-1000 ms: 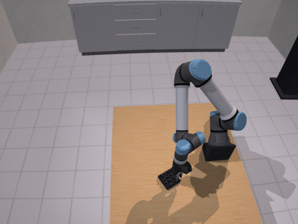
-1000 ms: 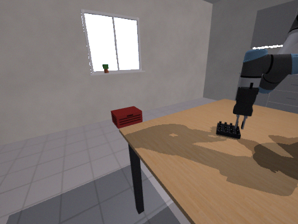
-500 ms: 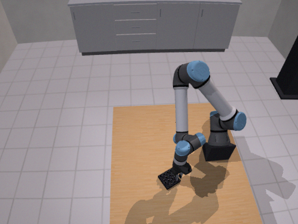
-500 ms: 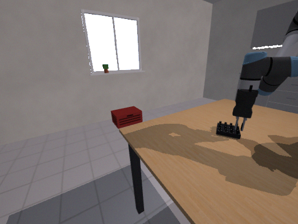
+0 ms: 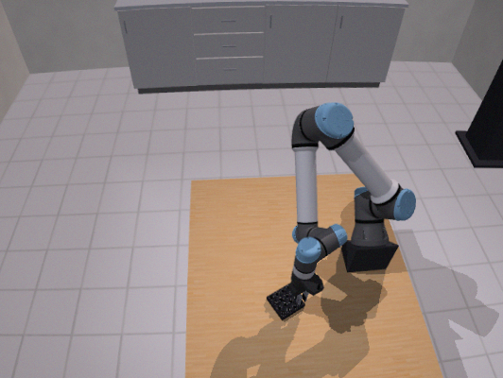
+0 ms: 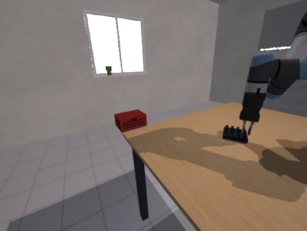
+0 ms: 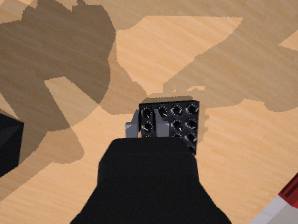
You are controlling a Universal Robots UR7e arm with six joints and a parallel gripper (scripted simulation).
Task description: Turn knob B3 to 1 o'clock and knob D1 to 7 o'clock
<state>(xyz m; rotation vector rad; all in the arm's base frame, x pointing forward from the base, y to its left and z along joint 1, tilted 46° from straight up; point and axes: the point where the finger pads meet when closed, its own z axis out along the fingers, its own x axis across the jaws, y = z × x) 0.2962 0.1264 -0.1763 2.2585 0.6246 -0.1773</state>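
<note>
While low over the knob box point(image 7: 181, 120), the claw point(image 7: 147, 123) straddles a corner knob point(image 7: 146, 121). Fingers part-open, apparently not clamped. Box sits on the tabletop point(image 7: 240, 165).

The arm point(image 5: 306, 186) has pale silver-white tube links, dark grey joint housings and round light-blue end caps. Thin black rings edge the links. It stands on a black tapered pedestal point(image 5: 390, 265), and its black boxy pincer point(image 7: 146, 123) carries two slim grey fingers.

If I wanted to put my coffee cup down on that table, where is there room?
The far-left stretch of the table, away from the arm's base, looks free, as does the near end beyond the knob box. It is crowded where the gripper straddles a corner knob.
</note>
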